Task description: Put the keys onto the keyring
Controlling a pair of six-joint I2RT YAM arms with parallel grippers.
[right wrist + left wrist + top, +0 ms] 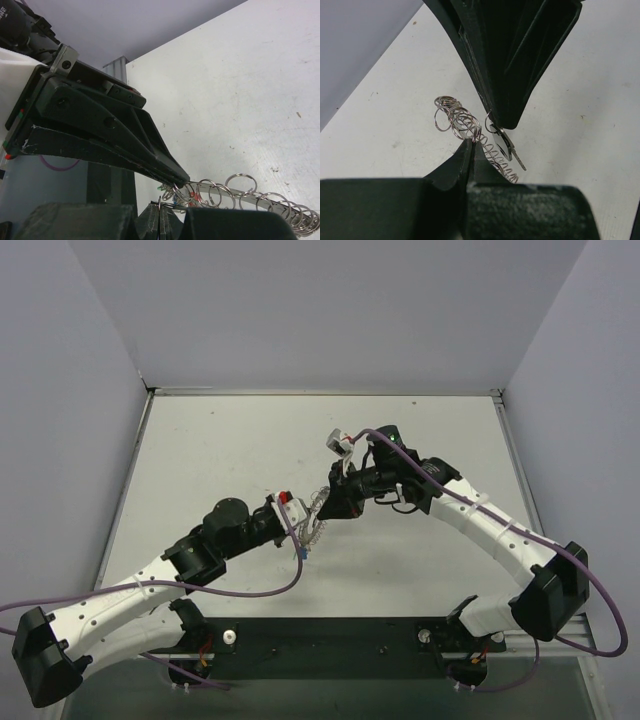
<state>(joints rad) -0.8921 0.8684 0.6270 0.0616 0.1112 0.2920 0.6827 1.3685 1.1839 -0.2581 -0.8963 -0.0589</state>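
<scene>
Left gripper (471, 146) fingers fill the bottom of its own wrist view. They are squeezed tight together on the keyring (462, 121). The keyring looks like a bendy row of little silver loops. It is lifted up off the white table (200, 460), near the middle of it.

Right gripper (503, 123) comes down at the keyring from the other side, and its tip is just beside the loops. It is squeezed tight too. A silver key (507, 147) with a dark head hangs from its tip by a small loop, and it touches the keyring.

From above, the two grippers meet at the keyring, the left one on its left and the right one on its right. A blue key (300, 554) shows just under the keyring, on the side nearer the arm bases. I cannot tell if it hangs from the keyring or lies on the table.
</scene>
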